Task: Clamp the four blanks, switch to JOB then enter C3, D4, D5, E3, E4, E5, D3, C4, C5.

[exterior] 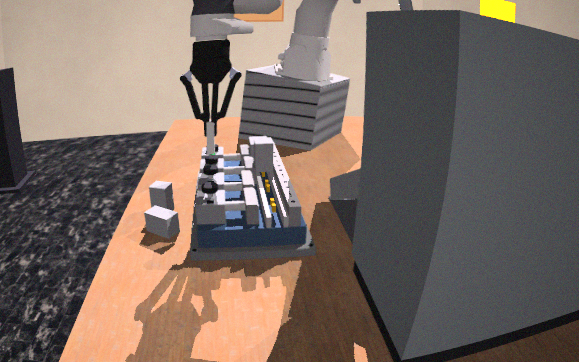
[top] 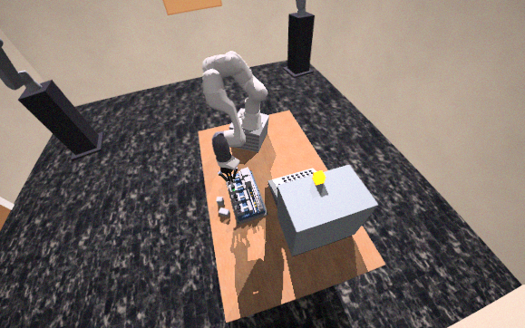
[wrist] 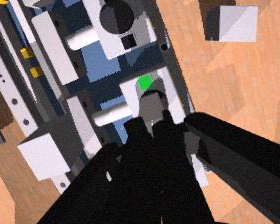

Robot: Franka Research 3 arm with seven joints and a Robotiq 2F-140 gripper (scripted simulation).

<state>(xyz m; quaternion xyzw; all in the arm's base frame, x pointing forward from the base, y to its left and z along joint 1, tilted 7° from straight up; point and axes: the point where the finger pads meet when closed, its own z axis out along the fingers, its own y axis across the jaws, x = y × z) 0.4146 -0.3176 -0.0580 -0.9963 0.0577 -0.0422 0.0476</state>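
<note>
Two blanks [top: 224, 211] [exterior: 161, 223] [wrist: 238, 23] beside vises [top: 250, 217] [exterior: 251, 237] [wrist: 55, 47]; green lens [top: 235, 190] [exterior: 212, 155] [wrist: 144, 82] lit.

the arm arches forward and down, its black gripper [top: 228, 176] [exterior: 210, 134] [wrist: 154, 109] pointing downward with the fingers closed together.

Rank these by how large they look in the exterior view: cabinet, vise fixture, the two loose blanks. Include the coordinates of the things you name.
1. Cabinet [top: 329, 199] [exterior: 418, 165]
2. Vise fixture [top: 256, 215] [exterior: 250, 237]
3. The two loose blanks [top: 219, 201] [top: 224, 212] [exterior: 161, 195] [exterior: 161, 221], unranked between themselves: nearness to the camera makes that unsure.
</note>
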